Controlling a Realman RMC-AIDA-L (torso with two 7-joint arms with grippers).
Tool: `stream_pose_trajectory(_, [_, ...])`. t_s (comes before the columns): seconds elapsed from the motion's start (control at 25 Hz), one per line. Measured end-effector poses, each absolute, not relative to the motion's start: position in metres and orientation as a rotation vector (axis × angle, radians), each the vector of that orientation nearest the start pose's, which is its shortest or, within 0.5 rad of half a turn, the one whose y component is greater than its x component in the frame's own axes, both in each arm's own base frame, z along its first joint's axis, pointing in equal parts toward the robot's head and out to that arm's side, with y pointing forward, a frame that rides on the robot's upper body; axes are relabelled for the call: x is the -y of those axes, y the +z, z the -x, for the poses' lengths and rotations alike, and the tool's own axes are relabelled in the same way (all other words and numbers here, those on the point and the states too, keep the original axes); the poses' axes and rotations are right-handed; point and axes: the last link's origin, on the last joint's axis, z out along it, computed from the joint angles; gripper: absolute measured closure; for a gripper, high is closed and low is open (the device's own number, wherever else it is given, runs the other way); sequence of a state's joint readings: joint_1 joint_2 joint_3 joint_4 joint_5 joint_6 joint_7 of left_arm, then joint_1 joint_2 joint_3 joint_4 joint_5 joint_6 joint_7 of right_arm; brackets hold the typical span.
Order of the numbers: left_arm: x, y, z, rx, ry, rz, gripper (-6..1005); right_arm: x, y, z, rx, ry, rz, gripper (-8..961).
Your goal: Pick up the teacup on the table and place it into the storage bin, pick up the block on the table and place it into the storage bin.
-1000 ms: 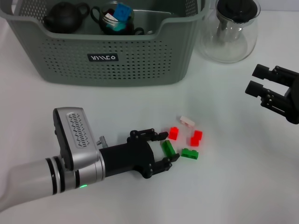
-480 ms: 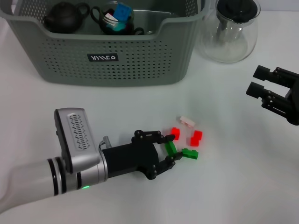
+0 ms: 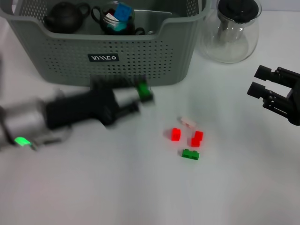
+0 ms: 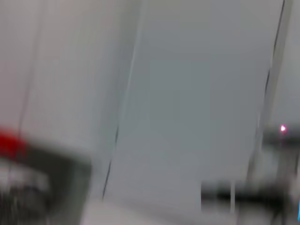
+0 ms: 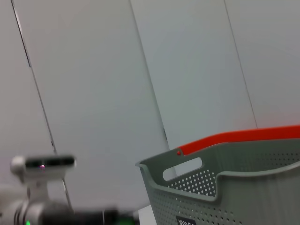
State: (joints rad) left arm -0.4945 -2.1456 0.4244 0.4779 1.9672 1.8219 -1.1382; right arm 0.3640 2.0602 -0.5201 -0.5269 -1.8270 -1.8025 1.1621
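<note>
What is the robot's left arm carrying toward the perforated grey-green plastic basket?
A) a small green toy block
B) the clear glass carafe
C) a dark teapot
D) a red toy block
A: in the head view the left gripper holds a small green toy block lifted off the white table, just in front of the perforated grey-green plastic basket.

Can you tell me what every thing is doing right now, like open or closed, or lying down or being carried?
left gripper: lifted, shut on a green block, in front of the bin
green block: carried, off the table
storage bin: upright, open-topped, already holding things
teapot: inside the bin
blue block: inside the bin
loose blocks: lying on the table
glass carafe: upright, lid on
right gripper: parked at the side, holding nothing
</note>
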Motion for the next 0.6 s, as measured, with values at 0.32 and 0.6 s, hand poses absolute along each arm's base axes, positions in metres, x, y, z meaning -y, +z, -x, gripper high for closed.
stream_pose_trajectory(0.32, [-0.351,0.082,0.200,0.588,-1.341,2.571,592,-0.270,0.024,-0.290,-0.558,1.122,2.500,405])
stream_pose_trajectory(0.6, [-0.435,0.094,0.153,0.713,-0.794,2.552,590,-0.270,0.023,-0.290,-0.558,1.124,2.500,405])
